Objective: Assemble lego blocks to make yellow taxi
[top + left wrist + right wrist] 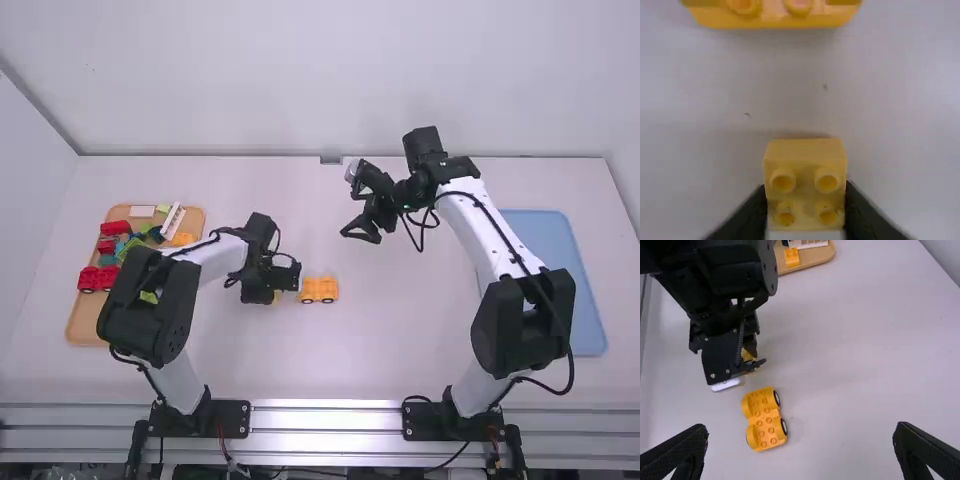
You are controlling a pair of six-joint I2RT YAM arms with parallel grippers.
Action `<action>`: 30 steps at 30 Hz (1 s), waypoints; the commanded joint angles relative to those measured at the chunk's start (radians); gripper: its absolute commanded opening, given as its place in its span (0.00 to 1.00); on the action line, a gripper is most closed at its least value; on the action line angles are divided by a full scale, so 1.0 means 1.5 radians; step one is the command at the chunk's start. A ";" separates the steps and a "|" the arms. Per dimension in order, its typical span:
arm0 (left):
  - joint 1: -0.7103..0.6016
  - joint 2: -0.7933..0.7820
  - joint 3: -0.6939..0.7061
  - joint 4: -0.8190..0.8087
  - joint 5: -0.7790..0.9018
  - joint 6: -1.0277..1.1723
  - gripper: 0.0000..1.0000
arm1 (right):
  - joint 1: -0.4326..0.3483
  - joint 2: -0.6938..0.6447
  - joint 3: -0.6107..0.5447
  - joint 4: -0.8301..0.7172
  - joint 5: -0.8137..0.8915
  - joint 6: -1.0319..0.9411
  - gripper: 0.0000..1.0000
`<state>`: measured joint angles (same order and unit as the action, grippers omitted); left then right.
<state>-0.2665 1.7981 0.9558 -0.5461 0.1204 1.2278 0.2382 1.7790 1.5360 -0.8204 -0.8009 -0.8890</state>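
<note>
My left gripper (pixel 276 296) is low over the table, just left of the yellow car base (pixel 319 290). In the left wrist view my left gripper (pixel 805 210) is opening around a yellow four-stud block (pixel 805 170), studs facing the camera; an edge of the yellow car base (pixel 775 17) lies apart from it. Farther up the table, my right gripper (pixel 352 207) hangs with nothing held. The right wrist view has the right gripper (pixel 800 450) with its fingers wide apart, and the wheeled car base (pixel 765 419) beyond, beside the left gripper.
A wooden tray (pixel 84 322) of red, green, yellow and white blocks sits at the far left, partly under the left arm. On the right, a blue tray (pixel 560 260) lies beside and partly behind the right arm.
</note>
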 commanded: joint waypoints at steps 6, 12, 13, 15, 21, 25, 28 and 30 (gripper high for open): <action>0.011 -0.011 0.001 0.025 0.058 -0.042 0.99 | -0.002 -0.001 0.016 0.016 0.002 0.002 0.99; 0.127 -0.029 -0.008 -0.037 0.396 0.139 0.99 | -0.003 -0.001 0.016 0.005 0.012 0.001 0.99; 0.168 -0.029 -0.026 -0.028 0.453 0.147 0.99 | -0.002 -0.001 0.016 0.001 0.012 -0.002 0.99; 0.218 -0.024 -0.059 0.013 0.489 0.122 0.99 | -0.002 -0.001 0.015 0.002 0.022 -0.001 0.99; 0.281 -0.020 -0.149 0.165 0.606 0.021 0.99 | -0.001 0.000 0.015 0.012 0.028 -0.005 0.98; 0.274 -0.011 -0.219 0.291 0.592 0.031 0.99 | -0.005 0.000 0.015 0.023 0.028 -0.004 0.98; 0.278 0.019 -0.248 0.392 0.591 -0.005 0.99 | -0.006 0.000 0.015 0.023 0.029 -0.004 0.99; 0.283 0.031 -0.248 0.403 0.595 0.003 0.99 | -0.006 0.000 0.015 0.023 0.028 -0.003 0.99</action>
<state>0.1513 1.8191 0.5934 0.0525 0.9661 1.2476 0.2325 1.7790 1.5360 -0.7849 -0.7513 -0.8932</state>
